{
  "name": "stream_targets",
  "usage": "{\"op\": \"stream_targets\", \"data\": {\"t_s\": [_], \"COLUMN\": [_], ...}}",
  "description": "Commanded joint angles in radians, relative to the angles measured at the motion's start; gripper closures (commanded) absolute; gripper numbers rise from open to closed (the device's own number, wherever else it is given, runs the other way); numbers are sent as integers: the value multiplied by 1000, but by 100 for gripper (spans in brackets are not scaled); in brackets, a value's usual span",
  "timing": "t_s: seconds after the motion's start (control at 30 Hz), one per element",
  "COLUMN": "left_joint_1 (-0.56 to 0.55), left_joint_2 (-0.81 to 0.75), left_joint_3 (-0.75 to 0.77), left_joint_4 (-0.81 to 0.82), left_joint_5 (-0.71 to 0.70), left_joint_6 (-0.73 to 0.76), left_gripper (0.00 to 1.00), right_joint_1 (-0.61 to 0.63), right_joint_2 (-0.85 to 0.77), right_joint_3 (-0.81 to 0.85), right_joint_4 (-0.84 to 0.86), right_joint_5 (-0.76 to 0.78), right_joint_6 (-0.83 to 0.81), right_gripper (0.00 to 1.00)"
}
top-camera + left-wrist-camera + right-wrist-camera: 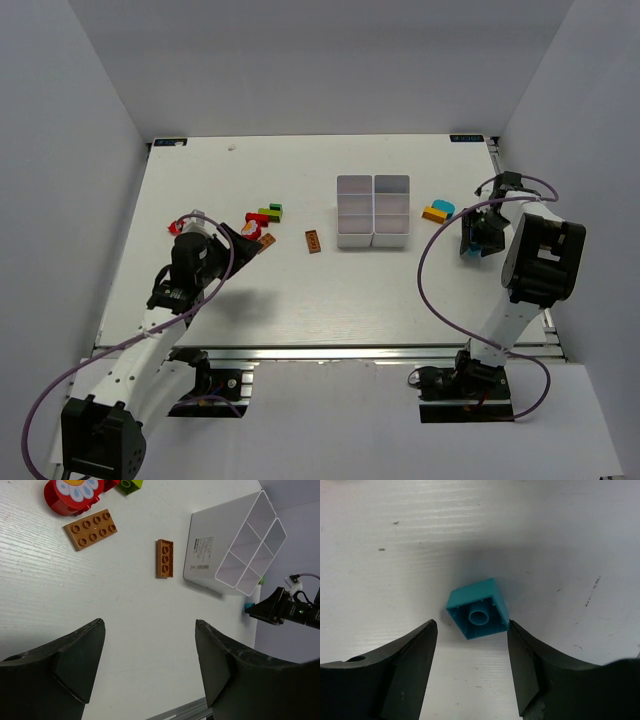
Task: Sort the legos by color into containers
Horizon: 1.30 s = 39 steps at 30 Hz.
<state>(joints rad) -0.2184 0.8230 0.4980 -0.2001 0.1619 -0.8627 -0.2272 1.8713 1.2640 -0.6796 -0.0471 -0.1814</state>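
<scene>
Right of the white plastic six-compartment tray (356,240), the right hand (472,626) gapes wide astride a small teal plastic brick (477,607) lying on the surface (300,300), not clamping it. Left of the tray, the left hand (150,625) gapes empty.

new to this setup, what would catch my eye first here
The white six-compartment tray sits mid-table and looks empty. To its left lies a bright cluster of red, green and brown bricks, with one brown brick apart nearer the tray. At the right, the open right gripper straddles a teal brick lying with its hollow underside showing.
</scene>
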Motion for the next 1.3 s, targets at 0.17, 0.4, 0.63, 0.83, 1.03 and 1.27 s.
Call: {"op": "stream_targets", "data": {"t_s": [0.17,0.4,0.63,0.83,1.03,1.27], "left_joint_1": [-4,-4,-4,-4,-4,-4], "left_joint_2": [4,13,5,-19,-31,-22], "left_joint_3": [1,16,17,11,8,-3], "left_joint_4": [24,11,4,-12,-18,8], "left_joint_5": [7,5,-1,-10,-13,-2], "left_joint_6": [-4,4,4,4,5,1], "left_gripper": [18,18,18,18,18,18], "right_joint_1": [-3,23,38,46,45,49], "right_joint_2": [-21,-9,11,20,-38,-152], "right_joint_3": [17,34,60,71,43,83], "right_joint_4": [32,37,34,25,28,-17], "right_joint_5": [84,85,75,76,56,-161], "right_joint_6": [126,54,5,-21,-72,-176], "right_gripper": [40,40,56,82,100,100]}}
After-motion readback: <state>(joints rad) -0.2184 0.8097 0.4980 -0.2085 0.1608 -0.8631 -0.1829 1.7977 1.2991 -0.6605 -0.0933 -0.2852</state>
